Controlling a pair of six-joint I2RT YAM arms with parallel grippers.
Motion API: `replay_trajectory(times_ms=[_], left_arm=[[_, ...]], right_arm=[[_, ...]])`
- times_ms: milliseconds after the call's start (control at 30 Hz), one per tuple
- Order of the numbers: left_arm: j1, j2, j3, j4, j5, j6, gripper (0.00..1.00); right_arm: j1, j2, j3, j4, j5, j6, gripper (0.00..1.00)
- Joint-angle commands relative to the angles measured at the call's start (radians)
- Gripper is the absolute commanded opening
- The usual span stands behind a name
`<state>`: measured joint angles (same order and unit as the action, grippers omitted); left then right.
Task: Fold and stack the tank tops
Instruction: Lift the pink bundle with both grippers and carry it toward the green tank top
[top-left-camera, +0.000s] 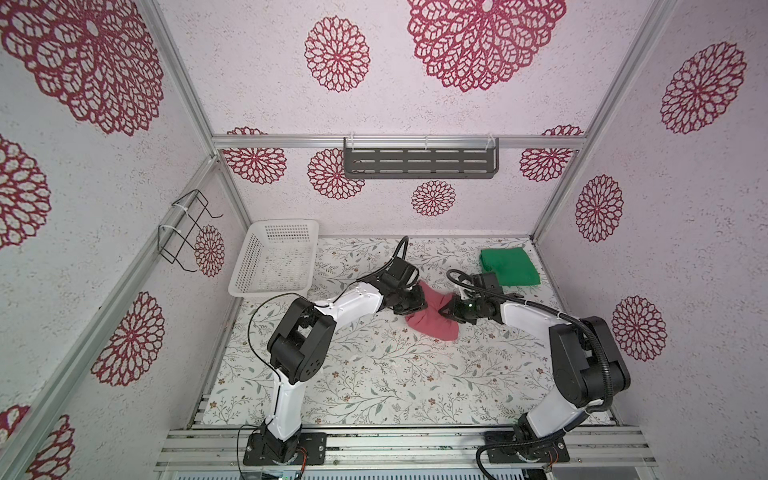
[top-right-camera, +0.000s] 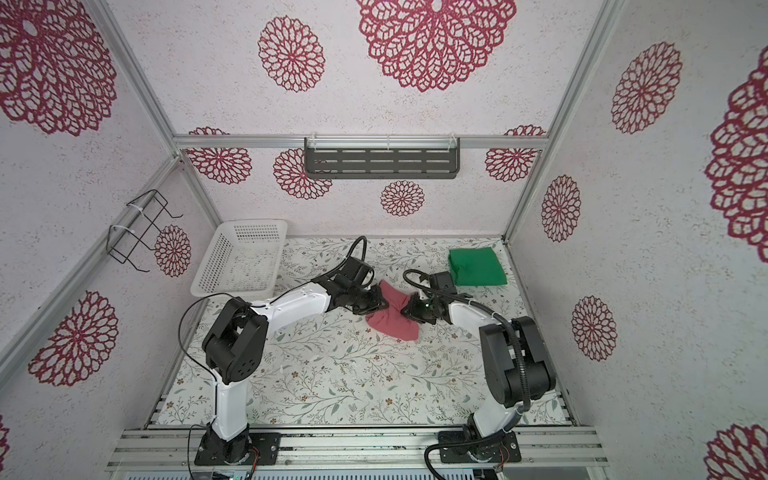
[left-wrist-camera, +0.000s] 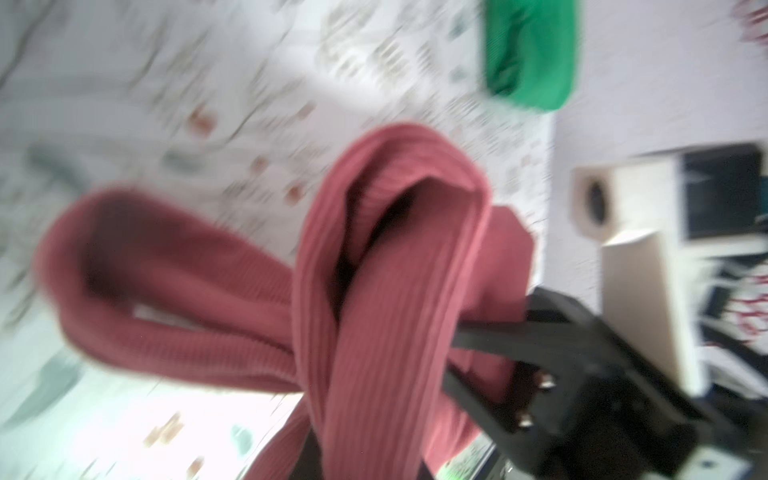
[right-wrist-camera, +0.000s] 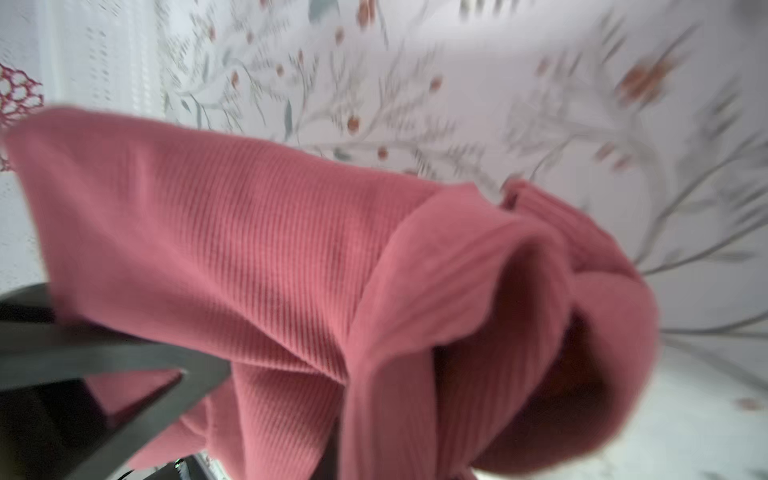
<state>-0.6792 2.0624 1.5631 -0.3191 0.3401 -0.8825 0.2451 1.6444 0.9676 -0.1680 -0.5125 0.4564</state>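
Note:
The pink-red tank top (top-left-camera: 432, 320) (top-right-camera: 395, 322) is bunched near the middle of the floral table, partly raised between the two grippers. My left gripper (top-left-camera: 419, 304) (top-right-camera: 381, 304) is shut on its left end. From the other side, my right gripper (top-left-camera: 446, 311) (top-right-camera: 406, 311) is shut on its right end. In the left wrist view the ribbed pink tank top (left-wrist-camera: 395, 291) runs down into my jaws, which it mostly hides. The right wrist view is likewise filled by the pink tank top (right-wrist-camera: 291, 249). The green tank top (top-left-camera: 509, 266) (top-right-camera: 478, 266) (left-wrist-camera: 532, 54) lies folded at the back right.
A white perforated basket (top-left-camera: 249, 266) (top-right-camera: 216, 266) stands at the back left of the table. A dark slotted shelf (top-left-camera: 419, 162) hangs on the back wall, and a wire rack (top-left-camera: 187, 232) on the left wall. The cell walls close in on three sides.

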Motion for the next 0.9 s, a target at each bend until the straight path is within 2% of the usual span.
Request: replay_trajectory(times_ms=[0,167,300,367,467,533,600,700,867], left_arm=[[-0.004,0.094,0.119,0.105,-0.021,0.015,0.00],[-0.010,0.281,0.407,0.116,0.031,0.021,0.00],[-0.021,0.457,0.698,0.108,0.098,0.060,0.00],[-0.022,0.553,0.827,0.185,0.163,0.055,0.03],[-0.020,0.700,0.987,0.360,0.202,-0.051,0.05],[-0.017,0.779,1.033,0.533,0.179,-0.126,0.07],[-0.020,0.827,1.049,0.664,0.119,-0.161,0.13],[-0.036,0.903,1.116,0.721,0.031,-0.141,0.11],[-0.090,0.950,1.176,0.688,-0.151,-0.060,0.08]], right_arm=[[-0.066,-0.039,0.066,-0.120,-0.069,-0.157,0.00],[-0.192,0.011,0.202,-0.233,-0.092,-0.285,0.00],[-0.277,0.057,0.340,-0.318,-0.086,-0.385,0.00],[-0.314,0.086,0.411,-0.351,-0.084,-0.434,0.00],[-0.364,0.137,0.506,-0.372,-0.096,-0.501,0.00],[-0.393,0.185,0.587,-0.401,-0.087,-0.548,0.00],[-0.417,0.231,0.659,-0.423,-0.072,-0.586,0.00],[-0.452,0.294,0.753,-0.438,-0.055,-0.622,0.00],[-0.502,0.362,0.861,-0.451,-0.065,-0.646,0.00]])
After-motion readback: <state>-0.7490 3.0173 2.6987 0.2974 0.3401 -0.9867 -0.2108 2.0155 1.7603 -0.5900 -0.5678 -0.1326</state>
